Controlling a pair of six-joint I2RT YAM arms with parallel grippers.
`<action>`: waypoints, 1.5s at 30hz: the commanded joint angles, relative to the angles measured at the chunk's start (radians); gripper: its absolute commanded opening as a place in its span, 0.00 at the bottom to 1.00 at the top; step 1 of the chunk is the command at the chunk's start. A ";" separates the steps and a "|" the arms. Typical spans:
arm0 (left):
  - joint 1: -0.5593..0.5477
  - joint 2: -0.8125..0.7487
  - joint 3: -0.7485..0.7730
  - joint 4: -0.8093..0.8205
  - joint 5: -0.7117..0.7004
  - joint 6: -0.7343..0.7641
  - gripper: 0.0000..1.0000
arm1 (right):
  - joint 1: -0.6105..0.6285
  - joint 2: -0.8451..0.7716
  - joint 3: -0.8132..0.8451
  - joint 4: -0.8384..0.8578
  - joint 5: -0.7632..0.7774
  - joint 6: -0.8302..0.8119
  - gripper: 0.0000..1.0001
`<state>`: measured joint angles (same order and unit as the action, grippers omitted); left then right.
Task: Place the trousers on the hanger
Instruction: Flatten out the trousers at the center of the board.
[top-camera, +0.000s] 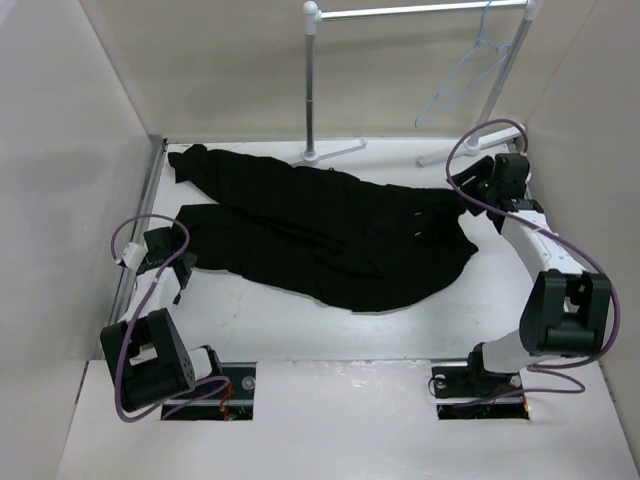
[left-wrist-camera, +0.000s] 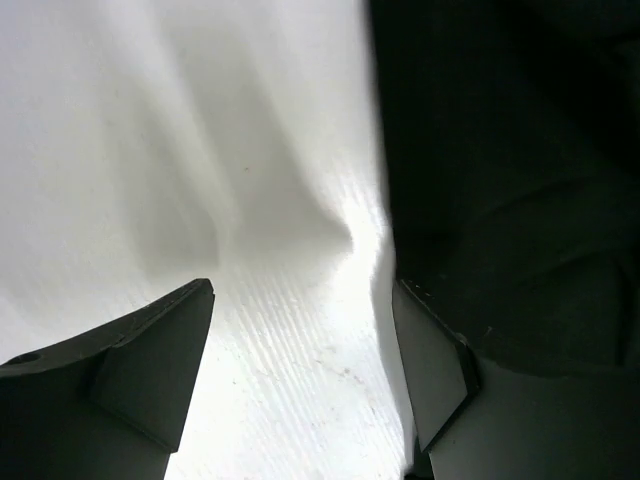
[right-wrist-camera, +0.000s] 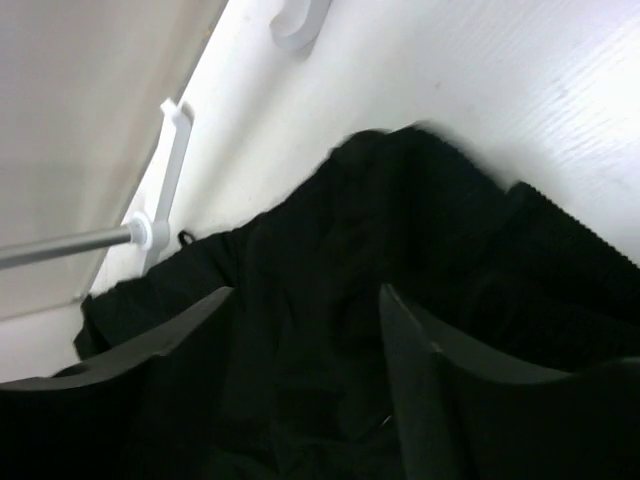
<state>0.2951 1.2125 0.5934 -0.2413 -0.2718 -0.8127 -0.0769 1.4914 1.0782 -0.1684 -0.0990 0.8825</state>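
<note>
The large pair of plain black soft-fabric trousers (top-camera: 330, 235) lies spread flat on the white worktop (top-camera: 300, 325). The waist end points toward the right arm. The two legs run toward the far left corner. The thin pale triangular clothes hanger (top-camera: 465, 75) hangs by its hook from the top rail of the white metal garment rack (top-camera: 312, 90) at the far right, well apart from the trousers. The rack's feet stand on the worktop just beyond the garment's far edge. The left hand (top-camera: 178, 262) is positioned low at the near-left leg end. In the left wrist view its fingers (left-wrist-camera: 150, 350) are spread wide, with bare worktop between them and the fabric edge at the right-side finger; nothing is gripped. The right hand (top-camera: 468, 185) is positioned over the waist end. In the right wrist view its fingers (right-wrist-camera: 430, 370) are likewise wide apart above the black cloth, with nothing clamped between them.
</note>
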 joint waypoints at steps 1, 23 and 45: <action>0.034 0.013 -0.021 0.106 0.118 -0.072 0.70 | 0.002 -0.103 -0.021 -0.048 0.109 -0.057 0.68; -0.035 0.139 0.078 0.180 -0.015 -0.129 0.03 | -0.103 -0.140 -0.466 -0.011 0.144 0.009 0.24; -0.084 -0.231 0.983 -0.877 -0.263 0.285 0.00 | -0.068 -0.783 -0.374 -0.439 0.239 -0.011 0.02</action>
<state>0.2138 0.9730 1.4731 -0.9543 -0.4698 -0.6407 -0.1539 0.7204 0.6460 -0.5667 0.0898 0.9039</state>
